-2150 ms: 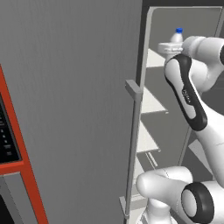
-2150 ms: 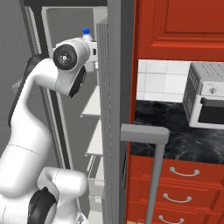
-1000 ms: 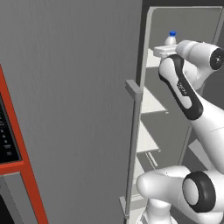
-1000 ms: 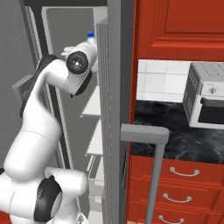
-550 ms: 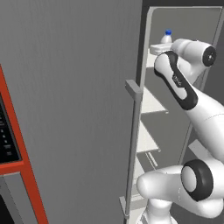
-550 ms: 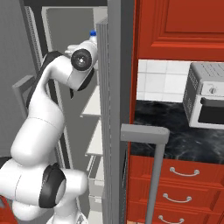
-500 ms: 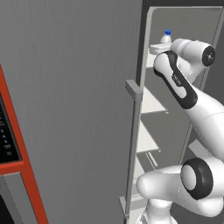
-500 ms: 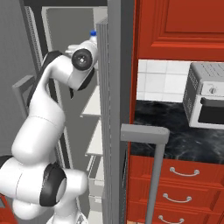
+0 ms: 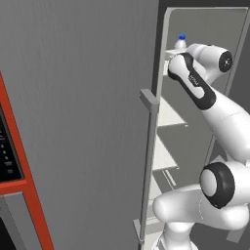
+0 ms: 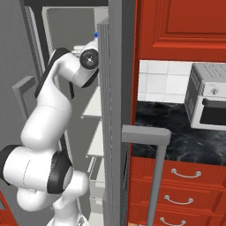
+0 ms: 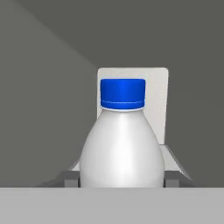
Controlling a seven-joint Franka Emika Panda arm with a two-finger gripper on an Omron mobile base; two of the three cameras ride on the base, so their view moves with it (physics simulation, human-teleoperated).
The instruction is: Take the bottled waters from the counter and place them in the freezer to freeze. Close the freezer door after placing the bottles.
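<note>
Whitish plastic: the blue-capped bottle (image 11: 122,144) is being held upright, cap at 12 o'clock in the hand view, probably so that it can be stood on its base.
Gripper: the gripper (image 11: 122,179) is being kept closed on the bottle; dark finger tips are showing at 9 and 3 o'clock of its lower body.
Bottle location: it is being carried high inside the freezer (image 9: 205,29), at about 1 o'clock in the left base view, level with an upper white shelf (image 9: 168,113).
Arm: the wrist (image 10: 89,58) is being reached past the edge of the freezer door (image 9: 78,122), which is standing open so the shelves can be reached.
Step judged: the bottle is being positioned for setting down; release is not yet done.
Second bottle: its place cannot be told.
Counter: the counter (image 10: 176,128) is lying at 3 o'clock in the right base view, beside a toaster oven (image 10: 207,103).
Remaining: the door is waiting to be shut.
</note>
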